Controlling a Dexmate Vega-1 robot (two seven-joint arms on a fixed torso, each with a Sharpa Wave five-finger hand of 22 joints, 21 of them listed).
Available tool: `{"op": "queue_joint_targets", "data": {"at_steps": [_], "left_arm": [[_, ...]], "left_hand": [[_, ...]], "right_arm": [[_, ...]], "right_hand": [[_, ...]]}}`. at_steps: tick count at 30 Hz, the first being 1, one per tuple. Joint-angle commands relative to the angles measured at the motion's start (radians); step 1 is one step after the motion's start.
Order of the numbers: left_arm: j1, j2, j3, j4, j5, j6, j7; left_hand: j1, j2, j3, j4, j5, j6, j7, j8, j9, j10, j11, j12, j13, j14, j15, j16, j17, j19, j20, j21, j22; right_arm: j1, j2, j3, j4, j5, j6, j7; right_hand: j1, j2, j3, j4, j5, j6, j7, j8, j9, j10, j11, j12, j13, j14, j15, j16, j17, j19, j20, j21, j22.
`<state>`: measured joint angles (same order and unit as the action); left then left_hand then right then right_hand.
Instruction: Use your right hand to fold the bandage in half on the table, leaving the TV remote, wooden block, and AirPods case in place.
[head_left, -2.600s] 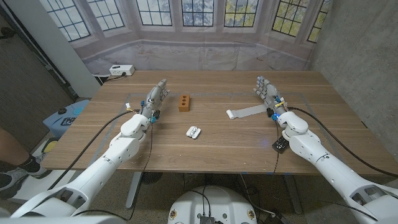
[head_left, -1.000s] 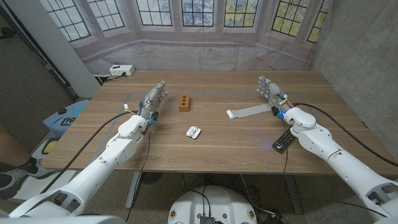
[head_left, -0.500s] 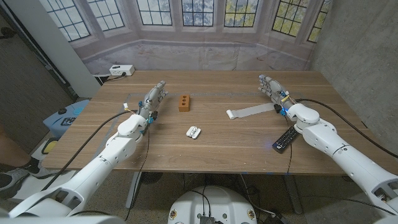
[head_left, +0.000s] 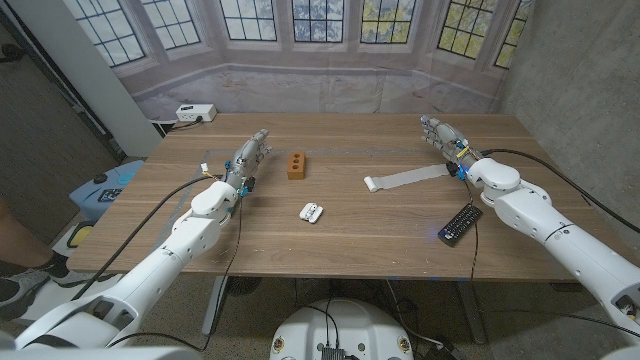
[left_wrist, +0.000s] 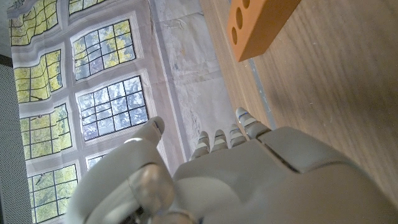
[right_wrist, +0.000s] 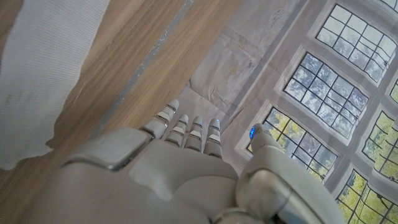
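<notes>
the bandage (head_left: 404, 179) lies flat on the desk (head_left: 360, 235) in its right half, a pale strip running from a small rolled end toward the middle of the desk out to the right hand (head_left: 446, 139). its right end lies just beside that hand, on the hand's inner side; whether they touch cannot be told. in the right wrist view the bandage (right_wrist: 46, 81) lies spread on the wood next to the hand (right_wrist: 186, 180), whose fingers (right_wrist: 196, 134) are straight and hold nothing.

the remote (head_left: 459, 224) lies near the desk's front right edge, apart from the bandage and beside the right forearm. the case (head_left: 311, 211) sits near the middle of the desk, toward the front. the block (head_left: 297, 165) stands further back, left of centre.

the left hand (head_left: 248, 158) is near the desk's left side, just left of the block, fingers extended toward the back edge and empty. in the left wrist view the block (left_wrist: 258, 25) lies beyond the fingertips (left_wrist: 217, 138).
</notes>
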<state>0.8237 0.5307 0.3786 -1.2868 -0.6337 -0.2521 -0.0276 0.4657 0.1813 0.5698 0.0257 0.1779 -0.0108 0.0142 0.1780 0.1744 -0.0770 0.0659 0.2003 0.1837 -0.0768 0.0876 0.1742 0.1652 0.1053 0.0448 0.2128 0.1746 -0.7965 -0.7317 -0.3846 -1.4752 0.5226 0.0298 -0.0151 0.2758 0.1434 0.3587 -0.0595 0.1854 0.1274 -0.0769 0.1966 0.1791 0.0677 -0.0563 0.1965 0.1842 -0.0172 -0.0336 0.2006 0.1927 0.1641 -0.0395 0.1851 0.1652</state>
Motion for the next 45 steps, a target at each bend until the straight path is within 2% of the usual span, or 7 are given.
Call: {"op": "queue_joint_targets", "data": {"at_steps": [1,4,11,24,30,38,45], "left_arm": [[-0.015,-0.008,0.008,0.008,0.012,0.002,0.007],[-0.017,-0.009,0.010,0.007,0.014,0.003,0.008],[-0.010,-0.007,0.009,-0.014,0.018,0.007,0.024],[0.010,0.027,-0.005,-0.068,0.029,0.020,0.046],[0.016,0.039,-0.009,-0.077,0.028,0.023,0.042],[0.025,0.046,-0.015,-0.084,0.025,0.021,0.041],[0.033,0.047,-0.018,-0.088,0.020,0.020,0.041]], "left_hand": [[0.015,-0.001,0.002,-0.005,0.004,-0.003,0.005,0.004,0.003,-0.004,0.001,0.003,0.005,-0.001,0.011,0.004,0.004,0.004,0.002,-0.006,0.004],[0.015,-0.001,0.001,-0.006,0.004,-0.003,0.006,0.004,0.003,-0.005,0.001,0.003,0.005,-0.003,0.012,0.003,0.004,0.004,0.002,-0.006,0.004],[0.015,-0.001,0.001,-0.009,0.004,-0.004,0.004,0.004,0.003,-0.005,-0.002,0.003,0.005,-0.003,0.012,0.004,0.004,0.003,0.001,-0.006,0.004],[0.016,-0.001,-0.001,-0.014,0.004,-0.004,0.002,0.004,0.003,-0.006,-0.003,0.003,0.005,-0.008,0.011,0.002,0.004,0.002,-0.001,-0.008,0.004],[0.016,-0.001,-0.002,-0.015,0.004,-0.005,0.001,0.003,0.003,-0.007,-0.002,0.002,0.005,-0.008,0.012,0.002,0.004,0.002,0.000,-0.008,0.004],[0.016,0.000,-0.003,-0.019,0.005,-0.006,-0.013,0.003,0.003,-0.007,-0.017,0.002,0.005,-0.003,0.004,0.005,0.004,-0.003,0.001,-0.011,0.003],[0.016,0.000,-0.004,-0.021,0.005,-0.005,-0.014,0.004,0.003,-0.006,-0.015,0.003,0.005,0.001,0.002,0.006,0.004,-0.003,0.001,-0.011,0.003]], "right_arm": [[0.021,-0.030,-0.014,-0.018,-0.041,-0.049,-0.007],[0.027,-0.036,-0.018,-0.018,-0.051,-0.056,-0.004],[0.041,-0.059,-0.029,-0.024,-0.092,-0.084,-0.014],[0.054,-0.082,-0.046,-0.055,-0.174,-0.158,-0.079],[0.051,-0.097,-0.052,-0.096,-0.214,-0.218,-0.121],[0.049,-0.120,-0.062,-0.148,-0.265,-0.302,-0.160],[0.055,-0.123,-0.077,-0.178,-0.306,-0.379,-0.191]], "right_hand": [[0.006,-0.008,-0.001,-0.008,-0.002,0.013,0.002,0.007,0.006,0.014,0.003,0.007,0.004,0.010,-0.026,0.006,0.001,0.010,-0.057,0.005,0.003],[0.010,-0.008,-0.001,-0.013,-0.002,0.017,0.004,0.007,0.006,0.022,0.011,0.009,0.005,0.014,-0.027,0.006,0.000,0.013,-0.058,0.006,0.003],[0.014,-0.008,0.000,-0.018,-0.002,0.026,0.007,0.009,0.006,0.031,0.011,0.011,0.005,0.022,-0.029,0.008,-0.001,0.023,-0.061,0.009,0.003],[0.031,-0.002,0.004,-0.037,-0.003,0.062,0.018,0.015,0.006,0.074,0.020,0.020,0.006,0.059,-0.038,0.018,-0.002,0.059,-0.061,0.017,0.002],[0.040,-0.003,0.006,-0.046,-0.004,0.077,0.020,0.017,0.006,0.090,0.026,0.022,0.006,0.072,-0.039,0.020,-0.004,0.069,-0.061,0.017,0.002],[0.052,-0.004,0.009,-0.057,-0.005,0.093,0.020,0.019,0.007,0.109,0.026,0.025,0.006,0.078,-0.042,0.018,-0.005,0.074,-0.061,0.016,0.002],[0.083,-0.011,0.019,-0.084,-0.006,0.116,0.020,0.021,0.006,0.133,0.025,0.027,0.006,0.085,-0.045,0.013,-0.009,0.076,-0.064,0.011,0.001]]}}
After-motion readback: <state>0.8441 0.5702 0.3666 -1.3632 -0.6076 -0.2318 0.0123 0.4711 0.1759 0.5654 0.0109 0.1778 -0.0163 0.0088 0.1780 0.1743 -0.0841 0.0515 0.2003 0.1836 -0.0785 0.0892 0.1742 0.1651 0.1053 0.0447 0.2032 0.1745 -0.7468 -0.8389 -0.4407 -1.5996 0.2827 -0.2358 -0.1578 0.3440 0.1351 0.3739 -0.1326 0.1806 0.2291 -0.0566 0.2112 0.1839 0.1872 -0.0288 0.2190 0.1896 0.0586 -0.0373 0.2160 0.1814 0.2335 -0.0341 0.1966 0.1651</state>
